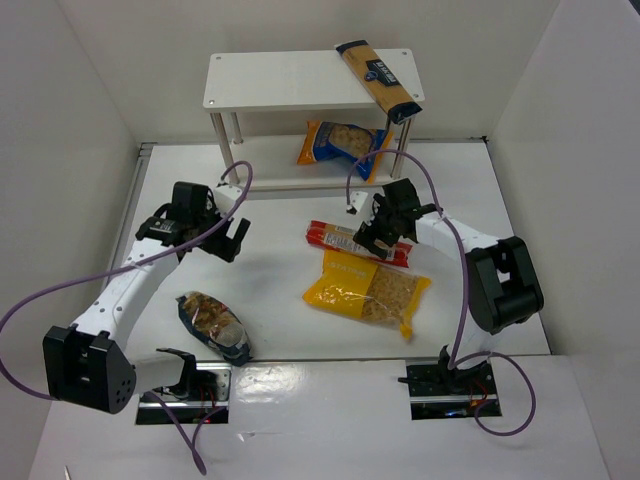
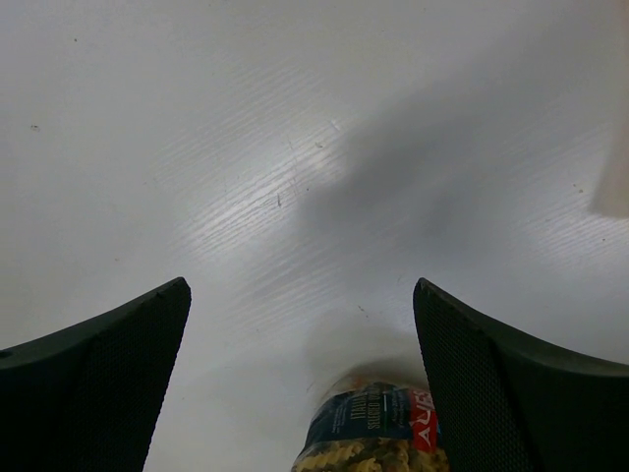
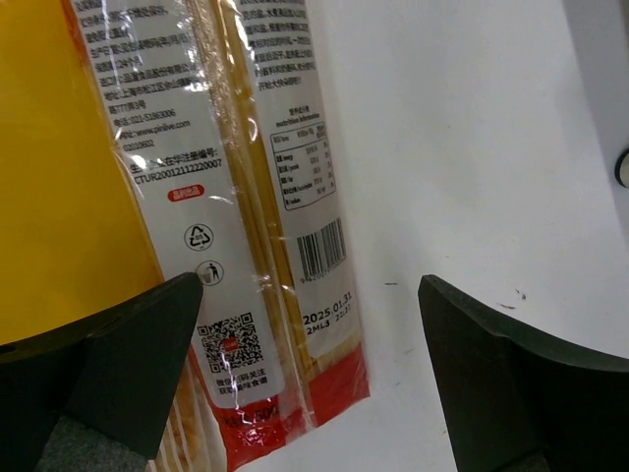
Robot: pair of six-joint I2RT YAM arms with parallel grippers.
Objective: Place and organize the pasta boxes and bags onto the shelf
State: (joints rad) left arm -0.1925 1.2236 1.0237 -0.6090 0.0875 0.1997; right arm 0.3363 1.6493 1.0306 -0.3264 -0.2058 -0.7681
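The white two-tier shelf (image 1: 280, 80) stands at the back. The tan-and-navy spaghetti pack (image 1: 378, 80) lies slanted on its top board, overhanging the front right. The blue-orange bag (image 1: 340, 143) lies on the lower board. The long red pack (image 1: 352, 242) lies on the table, with the big yellow windowed bag (image 1: 368, 291) just in front of it. The dark-blue clear bag (image 1: 213, 325) lies near the left arm's base. My right gripper (image 1: 383, 228) is open over the red pack's right end (image 3: 285, 295). My left gripper (image 1: 222, 238) is open and empty above bare table; the dark-blue bag's end (image 2: 378, 433) shows below it.
White walls enclose the table on the left, right and back. The shelf's round legs (image 1: 218, 140) stand just behind both grippers. Purple cables loop from each arm. The yellow bag (image 3: 59, 167) fills the left of the right wrist view.
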